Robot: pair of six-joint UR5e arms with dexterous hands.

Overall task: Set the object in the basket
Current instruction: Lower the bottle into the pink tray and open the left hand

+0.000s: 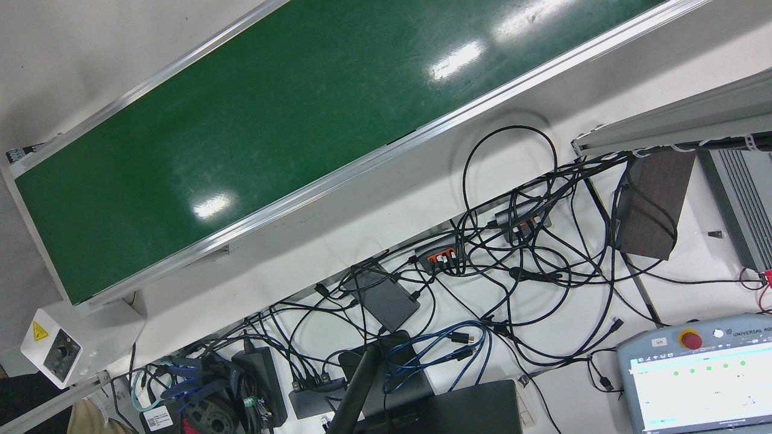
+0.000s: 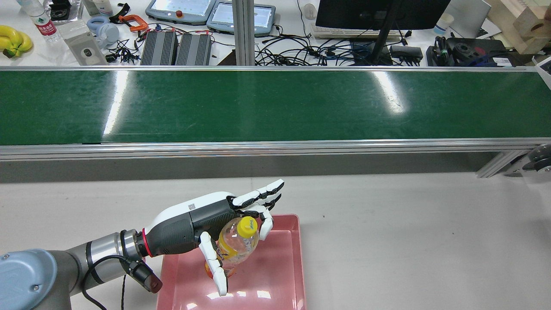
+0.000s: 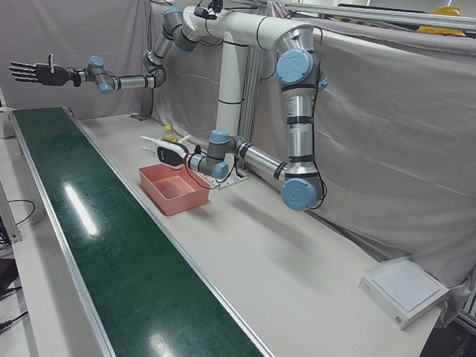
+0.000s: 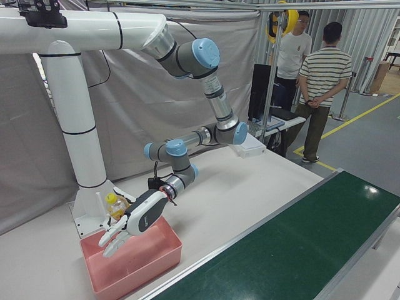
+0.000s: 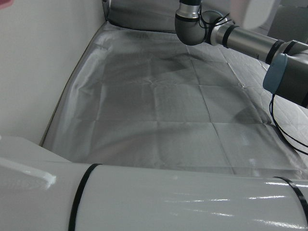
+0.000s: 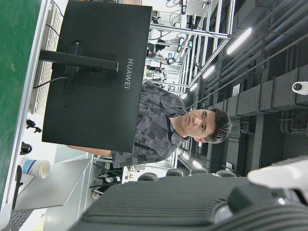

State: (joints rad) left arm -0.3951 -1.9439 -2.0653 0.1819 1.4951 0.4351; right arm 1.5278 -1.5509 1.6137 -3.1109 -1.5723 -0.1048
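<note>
Small clear plastic bottle (image 2: 236,246) with a yellow cap and yellowish-orange contents, tilted with cap up and toward the far side, gripped in the left hand (image 2: 206,226) just over the basket. Shallow pink rectangular basket (image 2: 284,275), open-topped, flat on the pale table at the near edge, left of centre, near side of the green conveyor.

basket (image 2: 280,275) on table (image 2: 409,241), before conveyor belt (image 2: 275,105) | bottle (image 2: 236,245) in left hand (image 2: 215,224), over basket | right hand (image 3: 33,73) raised past belt's far end | monitor (image 2: 379,13) behind belt
</note>
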